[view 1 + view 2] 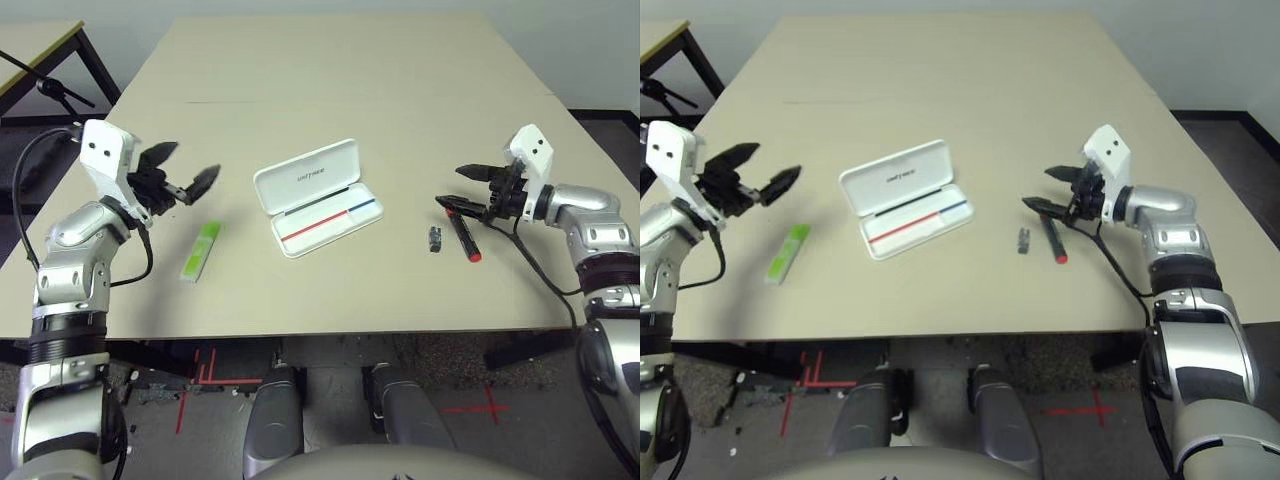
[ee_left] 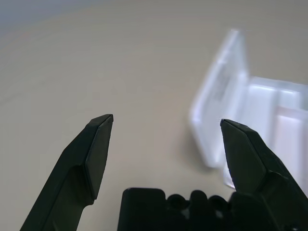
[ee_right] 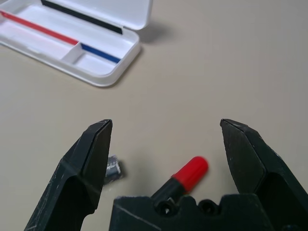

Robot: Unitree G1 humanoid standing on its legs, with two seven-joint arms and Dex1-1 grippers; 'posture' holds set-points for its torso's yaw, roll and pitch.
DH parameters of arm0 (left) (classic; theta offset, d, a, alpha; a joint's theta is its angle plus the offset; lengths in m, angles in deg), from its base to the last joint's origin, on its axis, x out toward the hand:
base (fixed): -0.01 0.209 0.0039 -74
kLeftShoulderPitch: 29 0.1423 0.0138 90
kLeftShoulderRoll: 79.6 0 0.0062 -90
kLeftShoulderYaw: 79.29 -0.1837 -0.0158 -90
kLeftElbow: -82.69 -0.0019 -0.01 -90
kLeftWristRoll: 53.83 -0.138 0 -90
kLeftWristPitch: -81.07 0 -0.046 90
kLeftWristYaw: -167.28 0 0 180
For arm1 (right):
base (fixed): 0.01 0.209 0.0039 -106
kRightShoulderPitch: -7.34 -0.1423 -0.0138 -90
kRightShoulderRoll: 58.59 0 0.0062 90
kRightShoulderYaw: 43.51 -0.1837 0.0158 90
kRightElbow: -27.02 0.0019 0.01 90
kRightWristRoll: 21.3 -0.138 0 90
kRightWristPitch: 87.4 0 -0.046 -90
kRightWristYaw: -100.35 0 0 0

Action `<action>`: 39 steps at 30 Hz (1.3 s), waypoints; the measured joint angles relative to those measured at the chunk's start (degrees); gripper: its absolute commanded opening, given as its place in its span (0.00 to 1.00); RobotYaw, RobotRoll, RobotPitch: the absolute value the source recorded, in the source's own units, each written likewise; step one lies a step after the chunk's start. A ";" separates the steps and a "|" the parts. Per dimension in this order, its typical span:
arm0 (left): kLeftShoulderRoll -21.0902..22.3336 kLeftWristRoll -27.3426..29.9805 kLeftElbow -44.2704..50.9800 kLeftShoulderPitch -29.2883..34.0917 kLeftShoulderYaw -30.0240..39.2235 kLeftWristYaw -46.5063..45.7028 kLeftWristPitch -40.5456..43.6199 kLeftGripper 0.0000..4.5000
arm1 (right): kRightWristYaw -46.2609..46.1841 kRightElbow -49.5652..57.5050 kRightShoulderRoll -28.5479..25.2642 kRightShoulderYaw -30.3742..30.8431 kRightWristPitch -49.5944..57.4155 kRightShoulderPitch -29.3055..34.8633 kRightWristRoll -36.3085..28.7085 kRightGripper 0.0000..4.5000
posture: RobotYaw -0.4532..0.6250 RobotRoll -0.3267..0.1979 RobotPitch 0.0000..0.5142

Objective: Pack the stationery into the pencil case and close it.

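Pencil case (image 1: 318, 198): white, lid raised, lying mid-counter (image 1: 330, 80); the tray shows a red-and-blue line and holds none of the loose items.

Green stick (image 1: 201, 250): flat on the counter, well to the left of the case, near the left hand.

Red marker (image 1: 464, 237): on the counter right of the case, black end under the right hand.

Small grey block (image 1: 435, 238): just beside the marker, on the side toward the case.

Left hand (image 1: 180, 172): fingers spread, empty, held above the counter near the stick.

Right hand (image 1: 462, 187): fingers spread, empty, poised over the marker's black end.

Step in hand, by judgement: packing not yet begun; first pick-up pending, most likely the marker. Next move calls for lowering the right hand astride the marker's barrel, closing squarely, and keeping clear of the block.
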 measured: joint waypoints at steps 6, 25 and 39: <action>5.10 4.52 10.41 3.36 -3.27 6.08 10.87 1.00 | 0.31 2.24 -0.02 0.35 0.97 0.62 0.00 0.99 | 0.42 0.62 0.19; -1.61 -5.61 9.93 -9.97 -27.15 5.82 17.96 1.00 | -0.18 2.16 1.25 2.59 -0.87 0.60 0.33 0.99 | 0.41 0.62 0.21; -4.73 -10.94 4.05 -11.39 -32.31 8.12 16.01 1.00 | -1.55 2.58 1.65 2.63 -2.07 0.97 0.74 0.99 | 0.39 0.62 0.21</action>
